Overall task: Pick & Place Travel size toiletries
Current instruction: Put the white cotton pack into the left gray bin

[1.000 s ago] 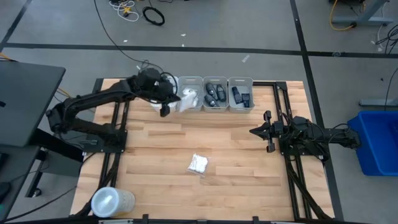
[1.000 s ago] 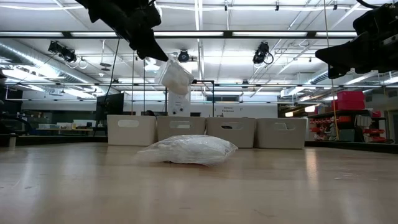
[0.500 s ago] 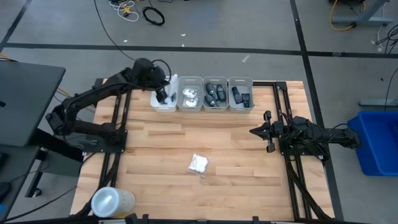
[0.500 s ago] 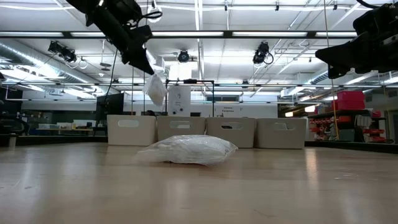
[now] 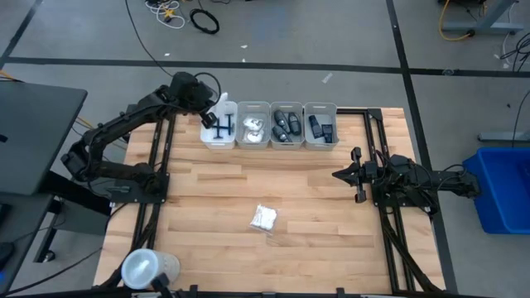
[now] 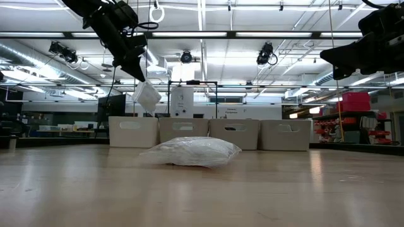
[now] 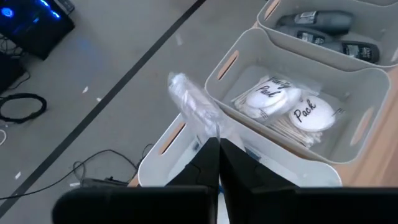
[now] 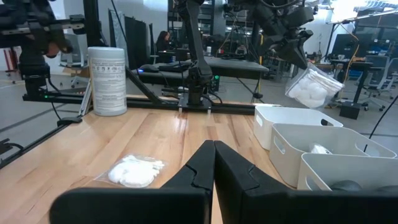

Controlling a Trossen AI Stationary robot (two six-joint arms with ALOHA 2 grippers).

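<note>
1. I had the left gripper (image 5: 208, 116) up in the upper left of the high view, at the outer edge of the first bin (image 5: 218, 141) in the row of four white bins, its fingers pinched closed on a clear crinkly packet (image 6: 146, 96).
2. In the low view that packet hung from the left gripper (image 6: 137, 74) in the upper left of the frame, clear of the table and above the leftmost bin (image 6: 133, 132).
3. The left wrist view showed the held packet (image 7: 193, 107) sticking out beyond the closed fingertips, over the rim between the first bin (image 7: 163, 163) and the second bin (image 7: 298, 93), where packets printed "Pack" (image 7: 286, 109) lay.
4. From above, I saw dark blue razors (image 5: 221, 126) in the first bin, white packets in the second bin (image 5: 253, 142), and small dark containers (image 5: 286, 126) in the third bin and the fourth bin (image 5: 321, 142).
5. Another white packet (image 5: 264, 218) lay flat on the wooden table (image 5: 207, 199), lower centre of the high view, well apart from the bins.
6. My right gripper (image 5: 337, 175) waited at the right centre of the high view, jaws closed on nothing, above the table.
7. A large white round tub (image 5: 149, 269) stood at the lower left corner.
</note>
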